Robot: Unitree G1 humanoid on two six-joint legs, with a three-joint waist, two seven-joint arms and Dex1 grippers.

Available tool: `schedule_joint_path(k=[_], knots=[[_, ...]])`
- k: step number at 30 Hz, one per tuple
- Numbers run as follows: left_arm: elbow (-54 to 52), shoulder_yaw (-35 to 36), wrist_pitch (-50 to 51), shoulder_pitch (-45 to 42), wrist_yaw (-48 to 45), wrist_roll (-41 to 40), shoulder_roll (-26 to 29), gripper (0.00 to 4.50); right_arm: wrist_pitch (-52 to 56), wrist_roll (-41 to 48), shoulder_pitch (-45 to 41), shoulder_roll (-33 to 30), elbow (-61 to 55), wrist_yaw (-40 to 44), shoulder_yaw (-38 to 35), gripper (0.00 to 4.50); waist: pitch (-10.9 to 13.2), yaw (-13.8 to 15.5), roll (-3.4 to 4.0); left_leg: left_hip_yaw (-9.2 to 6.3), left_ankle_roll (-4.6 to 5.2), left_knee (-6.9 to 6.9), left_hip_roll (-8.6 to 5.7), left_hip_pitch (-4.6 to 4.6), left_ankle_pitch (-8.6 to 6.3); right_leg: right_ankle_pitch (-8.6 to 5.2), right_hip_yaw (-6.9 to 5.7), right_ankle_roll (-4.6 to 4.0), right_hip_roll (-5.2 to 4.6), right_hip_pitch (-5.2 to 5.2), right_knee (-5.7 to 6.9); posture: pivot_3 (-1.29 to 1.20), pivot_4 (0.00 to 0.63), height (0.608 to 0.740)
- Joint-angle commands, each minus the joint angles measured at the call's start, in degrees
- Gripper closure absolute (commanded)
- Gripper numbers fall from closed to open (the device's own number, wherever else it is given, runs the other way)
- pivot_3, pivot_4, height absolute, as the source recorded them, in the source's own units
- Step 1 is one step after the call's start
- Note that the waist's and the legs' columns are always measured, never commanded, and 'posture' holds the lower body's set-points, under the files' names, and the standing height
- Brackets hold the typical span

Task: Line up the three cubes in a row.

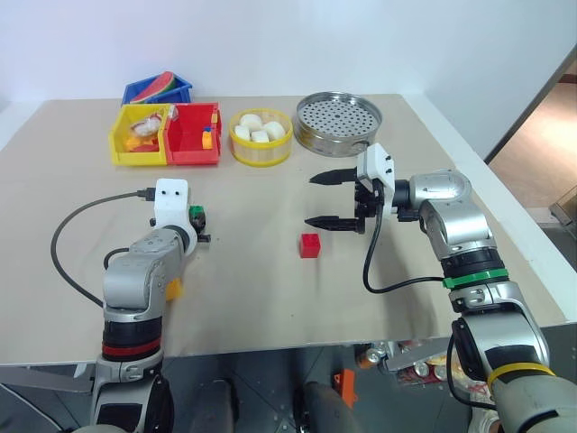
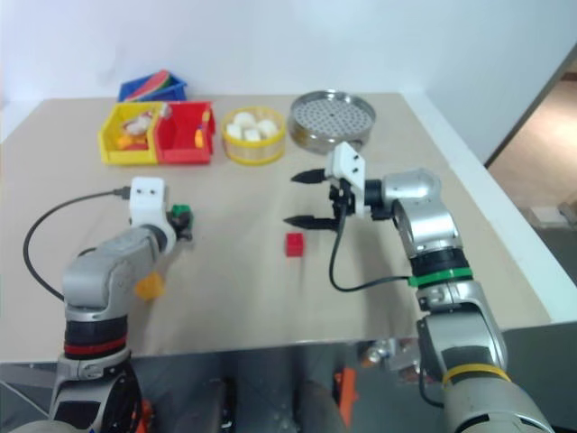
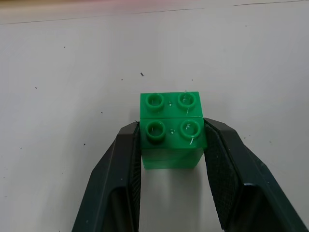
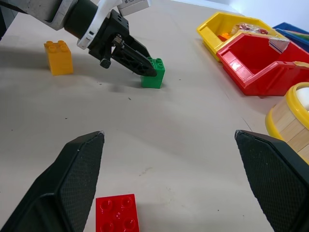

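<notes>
Beige tabletop (image 1: 270, 298) holds three small studded blocks. They look hard, light and smooth, so flat sides are best to pinch. Left claw (image 3: 171, 145) is closed on the green block (image 3: 170, 128). Red block (image 1: 310, 244) sits below the wide-open, empty right claw (image 1: 326, 200). Yellow block (image 4: 58, 56) is half hidden behind the left arm.
</notes>
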Motion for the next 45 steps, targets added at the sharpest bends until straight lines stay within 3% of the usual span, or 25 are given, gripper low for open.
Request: schedule_joint_path(k=[1,9,22,32,45], knots=[[-0.73,0.46,-0.64,-1.22,-0.49,0.45,0.71,3.22,-0.79,0.02,-1.22,-0.70,-0.53,-0.10,-0.86,0.00,0.00,0.00,0.00,0.00,0.00,0.00,0.00,0.00,0.00,0.00,0.00,0.00,0.00,0.00,0.00,0.00,0.150,0.740],[-2.78,-3.66,-2.28,-3.19,-11.84,-3.03,6.93,3.22,0.51,0.98,-1.35,-1.90,-1.09,0.42,-1.94,0.00,0.00,0.00,0.00,0.00,0.00,-0.01,0.00,-0.01,0.00,0.00,-0.01,0.00,0.00,-0.02,0.00,0.00,0.150,0.740],[1.16,-19.10,-16.43,-7.86,-46.85,-7.52,24.92,3.22,0.34,1.27,0.17,-4.67,-1.74,0.29,-2.36,0.00,0.01,0.00,0.01,0.02,-0.01,-0.13,-0.01,-0.07,-0.01,-0.10,-0.02,-0.09,-0.02,-0.12,-0.02,0.00,0.150,0.740],[11.06,-26.90,-26.07,-11.10,-60.65,-4.30,25.33,3.22,1.62,1.78,2.42,-6.35,-4.29,-0.48,-2.93,0.00,0.01,-0.02,0.02,0.04,0.00,-0.11,-0.01,-0.13,-0.01,-0.13,0.00,-0.06,-0.01,-0.19,-0.02,0.00,0.150,0.740],[16.86,-28.49,-31.54,-13.23,-65.06,-0.52,22.11,3.22,9.49,5.70,5.53,-7.69,-10.54,2.15,-2.80,0.00,0.01,0.00,0.02,0.03,0.01,-0.07,-0.01,-0.16,-0.01,-0.14,0.00,-0.05,0.00,-0.20,0.00,0.00,0.150,0.740]])
